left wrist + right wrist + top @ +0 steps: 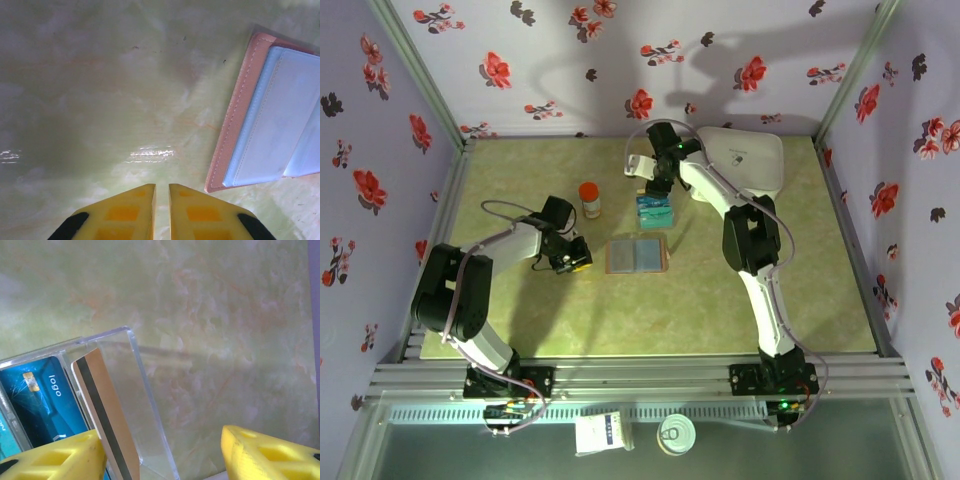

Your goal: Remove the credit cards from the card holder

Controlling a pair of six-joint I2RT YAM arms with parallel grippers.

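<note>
We count two white-and-black robot arms, each ending in one yellow-fingered gripper, one large white rounded box (pixel 750 160) at the far right of the tabletop, one tan-brown folding card holder (pixel 637 255), one clear plastic tray (pixel 150 405), one small jar with an orange lid (pixel 590 199), and three credit cards we can tell apart for certain. The pale green, marbled tabletop (pixel 520 320) is glossy and catches the light, and lilac walls printed with red and dark flowers (pixel 570 80) close it in on three sides. The card holder lies open and flat near the middle of the tabletop, its brown stitched edge framing two pale blue-grey inner panels; from the left wrist we see it (pixel 270 115) just right of the fingers. The left gripper (pixel 161 192) hovers over bare tabletop just left of the holder, its fingers drawn almost together with only a thin slit between them and nothing in it. The right gripper (pixel 161 440) is over the tray, beyond the holder, its fingers spread wide. In the tray a teal-blue card marked "logo" (pixel 47 395) stands in a slot, and a yellowish card with a black stripe (pixel 107 420) stands tilted, leaning on one finger only.
</note>
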